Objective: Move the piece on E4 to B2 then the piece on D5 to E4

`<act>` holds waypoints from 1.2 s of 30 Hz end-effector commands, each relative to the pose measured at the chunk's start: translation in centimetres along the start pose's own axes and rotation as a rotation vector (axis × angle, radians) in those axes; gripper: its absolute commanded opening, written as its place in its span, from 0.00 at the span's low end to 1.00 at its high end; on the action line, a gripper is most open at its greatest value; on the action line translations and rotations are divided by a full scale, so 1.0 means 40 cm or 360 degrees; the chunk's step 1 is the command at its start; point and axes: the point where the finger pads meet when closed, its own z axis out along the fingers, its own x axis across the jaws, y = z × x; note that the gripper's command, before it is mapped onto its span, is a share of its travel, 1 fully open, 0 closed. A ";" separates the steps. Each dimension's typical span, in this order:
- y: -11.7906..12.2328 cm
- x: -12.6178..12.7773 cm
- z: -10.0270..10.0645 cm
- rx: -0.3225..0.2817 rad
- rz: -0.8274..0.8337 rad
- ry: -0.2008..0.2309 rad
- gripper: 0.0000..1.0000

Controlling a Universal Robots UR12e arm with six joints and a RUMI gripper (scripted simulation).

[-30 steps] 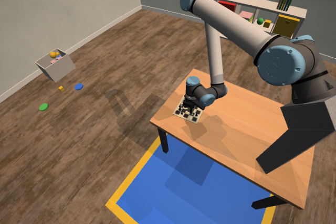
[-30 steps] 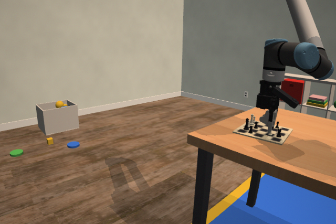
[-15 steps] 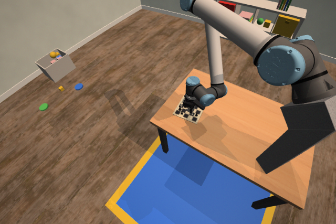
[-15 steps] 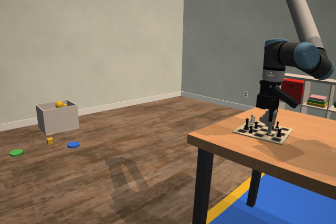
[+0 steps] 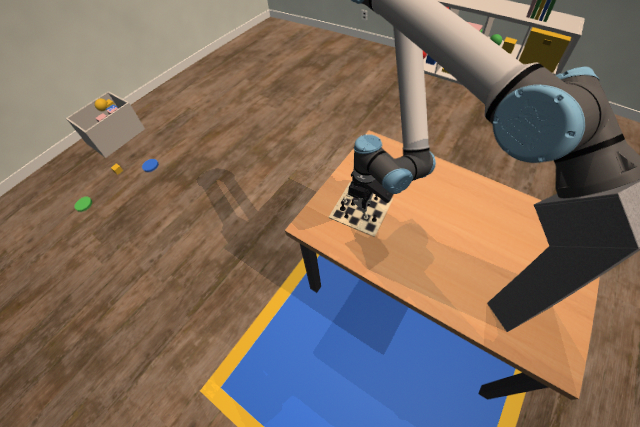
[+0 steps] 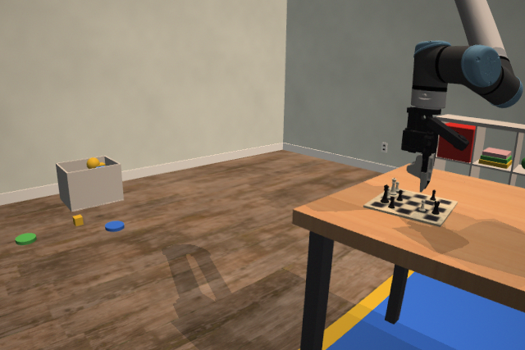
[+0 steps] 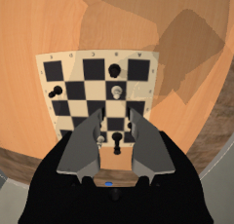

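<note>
The small chessboard [image 5: 373, 230] [image 6: 447, 211] [image 7: 42, 64] lies near the table's corner. My gripper [image 7: 116, 108] [image 6: 422, 186] [image 5: 361, 199] hangs a little above the board, fingers apart with nothing between them. A white piece [image 7: 116, 92] [image 6: 422, 205] stands upright on the board just below and ahead of the fingertips. A black piece [image 7: 114, 70] stands one square beyond it. Another black piece [image 7: 55, 92] stands at the left. A black piece [image 7: 116, 141] and a small white piece [image 7: 100, 139] show between the fingers, on the near rows. The edge letters are too small to read surely.
Several more black pieces and a tall white one [image 6: 394, 185] stand at the board's far left end. The wooden table [image 6: 474, 248] [image 5: 465, 236] carries only the board. A shelf [image 6: 487, 147] stands behind the table. A box and toys lie on the floor far off.
</note>
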 end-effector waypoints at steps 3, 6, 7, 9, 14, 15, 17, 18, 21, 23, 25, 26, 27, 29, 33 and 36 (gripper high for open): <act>-0.006 0.005 -0.073 0.0007 -0.0001 0.0004 0.20; -0.006 0.005 -0.096 0.0007 -0.0001 0.0004 0.20; -0.006 0.005 -0.101 0.0007 -0.0001 0.0004 0.20; -0.006 0.005 -0.106 0.0007 -0.0001 0.0004 0.20; -0.007 0.004 -0.107 0.0008 -0.0001 0.0003 1.00; -0.007 0.004 -0.105 0.0008 -0.0001 0.0003 1.00; -0.007 0.003 -0.104 0.0008 -0.0001 0.0003 1.00; -0.007 0.003 -0.104 0.0008 -0.0001 0.0003 1.00; -0.006 0.003 -0.104 0.0008 -0.0001 0.0003 1.00; -0.006 0.003 -0.104 0.0008 -0.0001 0.0003 1.00; -0.006 0.003 -0.104 0.0008 -0.0001 0.0003 1.00; -0.006 0.003 -0.104 0.0008 -0.0001 0.0003 1.00; -0.006 0.003 -0.104 0.0008 -0.0001 0.0003 1.00; -0.006 0.003 -0.104 0.0008 -0.0001 0.0003 1.00; -0.006 0.003 -0.104 0.0008 -0.0001 0.0003 1.00; -0.006 0.003 -0.104 0.0008 -0.0001 0.0003 1.00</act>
